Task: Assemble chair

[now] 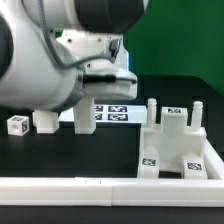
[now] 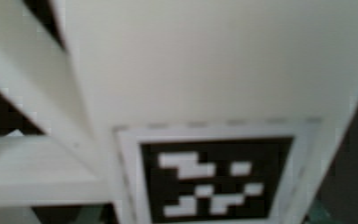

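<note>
1. The end effector (image 1: 102, 82) hangs above the dark surface (image 1: 60, 150) on a bulky white arm (image 1: 35, 55). Its fingers are lost among white shapes, so I cannot tell whether it is spread, closed or gripping something.
2. In the wrist view a white panel (image 2: 194, 70) sits very close to the end effector and fills most of the picture. It carries a black-and-white tag (image 2: 202, 175), and a slanted bar (image 2: 19, 80) runs beside it.
3. Just below the end effector a short post (image 1: 83, 116) of a white piece can be seen. A second post (image 1: 43, 120) of it shows farther toward the exterior view's left, with a small tagged cube (image 1: 17, 125) beyond it.
4. The marker board (image 1: 112, 110) lies flat beneath and just behind the end effector.
5. The partly built chair (image 1: 180, 150) stands well apart from the end effector, lower and toward the exterior view's right, with posts rising from its tagged base.
6. A long rail (image 1: 100, 185) lies along the near edge, below everything else.
</note>
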